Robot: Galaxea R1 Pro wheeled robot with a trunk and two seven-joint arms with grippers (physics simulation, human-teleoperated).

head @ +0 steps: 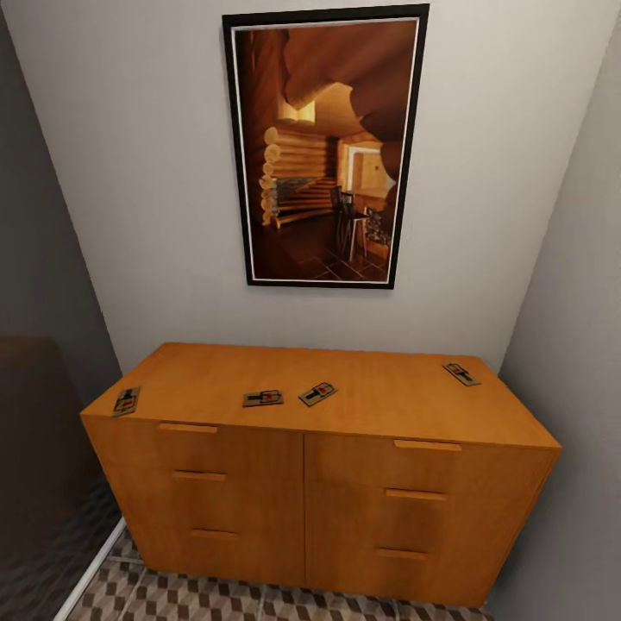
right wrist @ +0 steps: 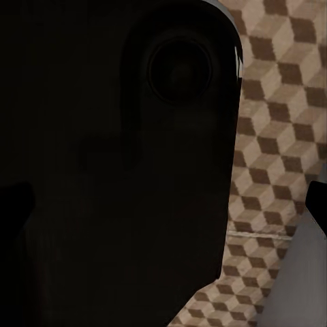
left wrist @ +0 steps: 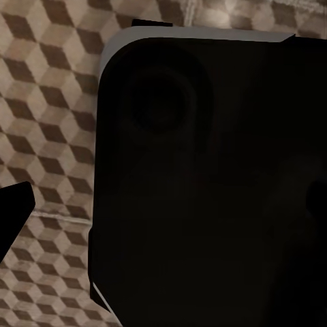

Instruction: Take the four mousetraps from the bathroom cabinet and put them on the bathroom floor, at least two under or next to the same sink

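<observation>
Mousetraps lie on the cabinet; tool states apparently hidden, cannot tell.

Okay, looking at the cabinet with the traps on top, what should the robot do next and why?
Probably raise one arm toward the cabinet top, likely for the middle mousetraps. All four lie on top, the others at the left edge and far right, and both wrist cameras face the floor tiles.

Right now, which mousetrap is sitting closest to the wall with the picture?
The mousetrap at the far right of the cabinet top, near its back corner. The other three, and, all lie closer to the front edge.
</observation>
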